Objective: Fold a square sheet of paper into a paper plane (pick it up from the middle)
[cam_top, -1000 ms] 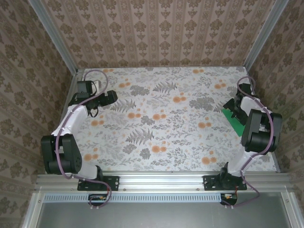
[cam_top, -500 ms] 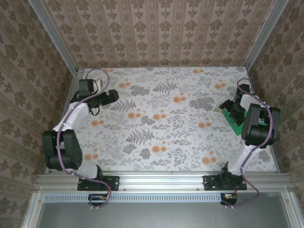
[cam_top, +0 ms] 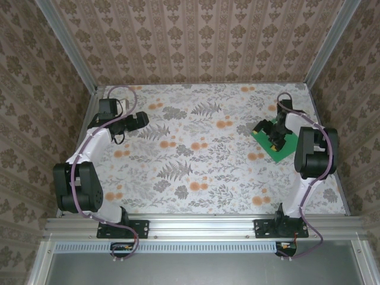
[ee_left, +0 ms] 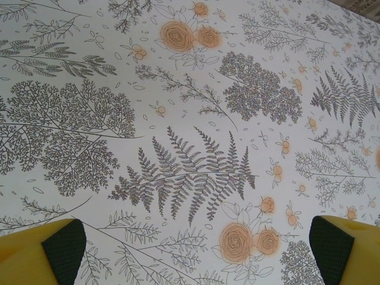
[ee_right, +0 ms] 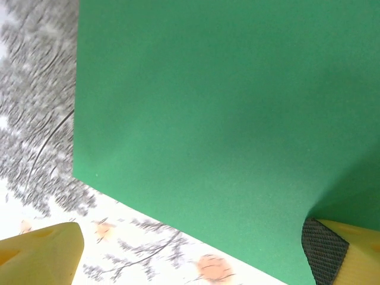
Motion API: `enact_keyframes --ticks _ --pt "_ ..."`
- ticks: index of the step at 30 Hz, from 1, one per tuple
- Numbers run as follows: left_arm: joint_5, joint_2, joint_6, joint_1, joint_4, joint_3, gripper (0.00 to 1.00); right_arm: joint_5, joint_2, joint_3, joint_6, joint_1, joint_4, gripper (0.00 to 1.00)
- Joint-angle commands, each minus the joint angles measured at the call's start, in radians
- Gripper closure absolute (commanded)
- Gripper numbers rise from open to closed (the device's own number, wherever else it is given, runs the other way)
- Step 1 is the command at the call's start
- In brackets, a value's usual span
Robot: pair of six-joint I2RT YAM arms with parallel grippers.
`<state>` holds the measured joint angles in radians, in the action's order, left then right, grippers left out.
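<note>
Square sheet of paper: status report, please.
Left gripper open, hovering over table. Right gripper open, low over the square sheet of paper, lying flat, unfolded. Nothing in the way.

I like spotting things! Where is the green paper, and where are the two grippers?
square sheet of paper point(ee_right: 225, 119): right wrist view, middle of the green sheet.
left gripper point(ee_left: 196, 246): left wrist view, midway between its yellow fingertips.
right gripper point(ee_right: 184, 255): right wrist view, midway between its fingertips.

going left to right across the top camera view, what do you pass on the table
left hand → bare stretch of the floral table → square sheet of paper
</note>
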<state>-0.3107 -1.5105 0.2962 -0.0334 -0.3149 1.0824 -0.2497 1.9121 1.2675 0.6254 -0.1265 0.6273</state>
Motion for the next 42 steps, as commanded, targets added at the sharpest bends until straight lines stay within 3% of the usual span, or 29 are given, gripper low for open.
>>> enact_keyframes --ticks 1,6,13,18,23,26,35,42 --pt "-0.008 -0.004 0.015 -0.013 -0.033 -0.001 0.00 -0.060 0.042 0.019 -0.009 0.070 0.082 0.03" --pt "-0.010 -0.005 0.023 -0.034 -0.027 -0.011 0.00 -0.079 0.045 0.013 -0.001 0.194 0.096 0.02" --pt "0.001 -0.011 0.038 -0.073 -0.021 -0.022 0.00 -0.071 0.052 -0.030 -0.018 0.467 0.130 0.03" --pt "0.008 -0.014 0.048 -0.102 -0.017 -0.030 0.00 0.082 -0.021 -0.033 -0.102 0.578 0.222 0.03" --pt "0.023 -0.025 0.079 -0.126 -0.003 -0.035 0.00 0.300 -0.157 0.014 -0.026 0.584 0.223 0.00" --pt "0.034 -0.035 0.115 -0.133 0.009 -0.038 0.00 0.394 -0.147 0.035 0.065 0.583 0.190 0.00" --pt "0.038 -0.062 0.151 -0.137 -0.004 -0.039 0.00 0.437 0.097 0.272 0.133 0.573 0.255 0.00" --pt "0.025 -0.074 0.144 -0.137 0.002 -0.039 0.00 0.414 0.152 0.274 0.149 0.561 0.259 0.00"
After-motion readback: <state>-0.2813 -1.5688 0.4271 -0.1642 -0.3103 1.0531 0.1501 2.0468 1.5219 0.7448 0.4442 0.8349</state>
